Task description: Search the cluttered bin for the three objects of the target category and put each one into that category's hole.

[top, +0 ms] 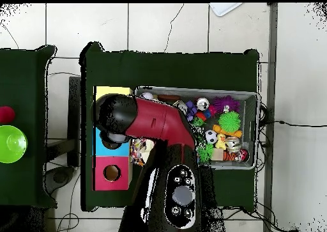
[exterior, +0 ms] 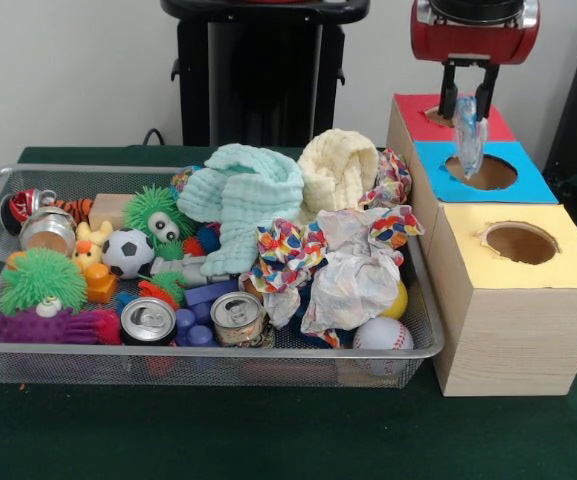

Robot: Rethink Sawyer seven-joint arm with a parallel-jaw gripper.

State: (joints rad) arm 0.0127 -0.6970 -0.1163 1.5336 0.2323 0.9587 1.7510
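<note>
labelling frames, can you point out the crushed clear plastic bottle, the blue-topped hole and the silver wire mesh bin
crushed clear plastic bottle [exterior: 468, 138], front view, its middle below the gripper [exterior: 467, 100]
blue-topped hole [exterior: 482, 172], front view, inside the round opening
silver wire mesh bin [exterior: 168, 365], front view, near wall

Between the black fingers you see a clear bottle with a blue label. Directly beneath them, note the blue panel; behind it lies a red panel, in front a yellow panel, all on a pale wood box. Beside the fingers, the silver mesh bin holds a mint cloth, a cream cloth and a black-and-white ball. The worktop is dark green.
</note>
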